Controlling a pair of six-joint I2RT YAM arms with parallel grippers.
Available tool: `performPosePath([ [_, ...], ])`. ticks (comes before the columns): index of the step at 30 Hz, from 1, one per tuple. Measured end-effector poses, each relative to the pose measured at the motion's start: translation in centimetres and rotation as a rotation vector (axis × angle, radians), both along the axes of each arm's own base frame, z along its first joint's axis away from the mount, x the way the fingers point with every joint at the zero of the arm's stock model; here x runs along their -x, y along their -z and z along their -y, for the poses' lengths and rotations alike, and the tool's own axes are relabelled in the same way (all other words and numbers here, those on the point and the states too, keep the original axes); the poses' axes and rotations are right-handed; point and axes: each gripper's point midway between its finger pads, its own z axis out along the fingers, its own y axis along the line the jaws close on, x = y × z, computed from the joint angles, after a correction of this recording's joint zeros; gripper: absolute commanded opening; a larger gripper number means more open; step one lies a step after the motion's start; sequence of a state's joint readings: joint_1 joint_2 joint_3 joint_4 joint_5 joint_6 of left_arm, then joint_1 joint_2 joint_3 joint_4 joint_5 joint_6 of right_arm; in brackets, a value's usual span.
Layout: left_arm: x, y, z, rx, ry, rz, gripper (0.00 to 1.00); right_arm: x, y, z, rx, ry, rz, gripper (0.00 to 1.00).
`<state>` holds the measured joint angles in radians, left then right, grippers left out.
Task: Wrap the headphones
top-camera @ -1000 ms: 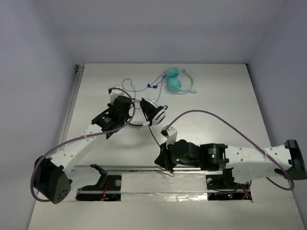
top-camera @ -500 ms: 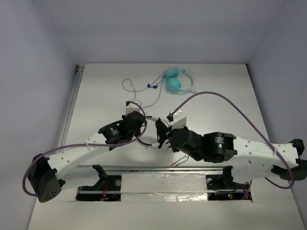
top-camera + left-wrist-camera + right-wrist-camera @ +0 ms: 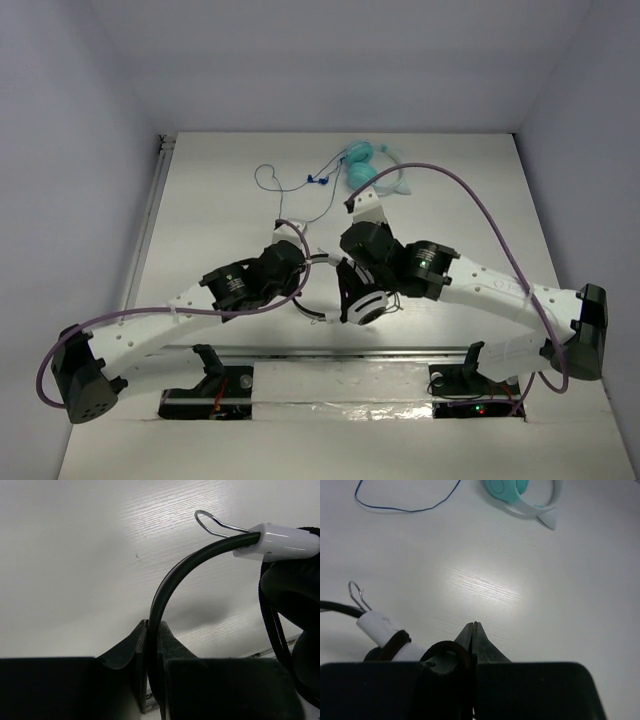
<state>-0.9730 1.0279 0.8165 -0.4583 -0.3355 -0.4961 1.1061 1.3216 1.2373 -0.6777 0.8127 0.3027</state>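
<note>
The headphones (image 3: 366, 306) are lifted between my two grippers, near the middle of the table. One white earcup shows in the top view. My left gripper (image 3: 303, 283) is shut on the black headband (image 3: 165, 587); the white slider (image 3: 282, 542) and its metal wire loop (image 3: 210, 522) show beyond it. My right gripper (image 3: 372, 238) is shut, and the thin dark cable (image 3: 447, 652) loops beside its fingertips (image 3: 479, 639) and runs into the seam between them. The white slider (image 3: 382, 627) sits to its left. The other earcup is hidden by the arms.
The smaller teal headphones (image 3: 365, 170) lie at the far middle of the table, also in the right wrist view (image 3: 520, 492), with their thin blue cable (image 3: 268, 180) curling to the left. A metal rail (image 3: 340, 352) runs along the near edge.
My right gripper has swung from the near edge up and over the headphones. My left gripper has carried the headband right and nearer. The headphones have moved toward the near edge.
</note>
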Motion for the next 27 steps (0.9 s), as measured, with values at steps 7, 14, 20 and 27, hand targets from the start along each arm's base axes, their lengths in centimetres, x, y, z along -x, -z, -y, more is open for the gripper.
performPosePath([
  [7,0.2,-0.6,0.8,-0.009,0.074,0.001,0.00,-3.3,-0.8,0.1,-0.038,0.009,0.032,0.16],
  [14,0.9,-2.4,1.6,0.059,0.142,0.023,0.00,-3.8,1.6,-2.3,-0.211,-0.165,-0.066,0.16],
  [20,1.6,-5.1,1.6,0.120,0.179,0.059,0.00,-3.4,4.2,-4.0,-0.340,-0.260,-0.132,0.15],
  [27,1.6,-9.0,1.8,0.191,0.195,0.126,0.00,-1.6,6.3,-5.9,-0.546,-0.400,-0.168,0.21],
])
